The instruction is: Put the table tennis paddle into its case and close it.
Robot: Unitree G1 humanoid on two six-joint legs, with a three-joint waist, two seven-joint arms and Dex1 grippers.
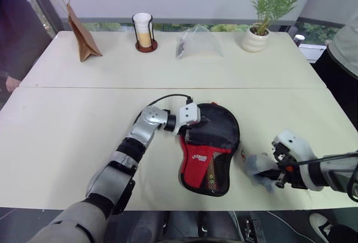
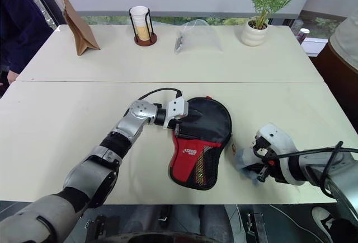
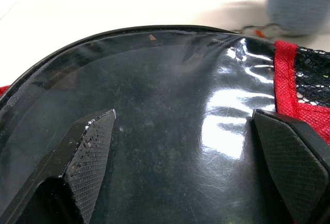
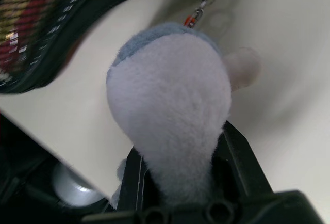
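Black fabric case (image 1: 210, 153) lying flat on the cream table (image 1: 67, 136), near the table's front edge: round end farther from that edge, red panel and mesh pocket nearer it. Small white logo visible on the red panel.

Case's glossy black outer face showing in the left wrist view, the case's black edge arching over it and red binding with mesh at one side. Table tennis paddle not visible.

Left gripper (image 1: 202, 121) reaching across to the case's round end, jaws spread wide, both black fingers resting over the case's black face; gripping nothing.

Right gripper (image 1: 278, 177) to the right of the case, close to the table's front edge, jaws closed on the grey plush charm (image 4: 170, 105). Charm pinched at its narrow end between the black fingers (image 4: 240, 157), rounded pale body sticking out beyond them. Short chain with a small red clasp (image 4: 192, 17) running from the charm toward the case.

Beyond the case, along the table's far edge: brown paper bag (image 1: 81, 38), cup in a dark holder (image 1: 144, 31), clear plastic bag (image 1: 198, 44), potted plant (image 1: 263, 22) in a white pot.
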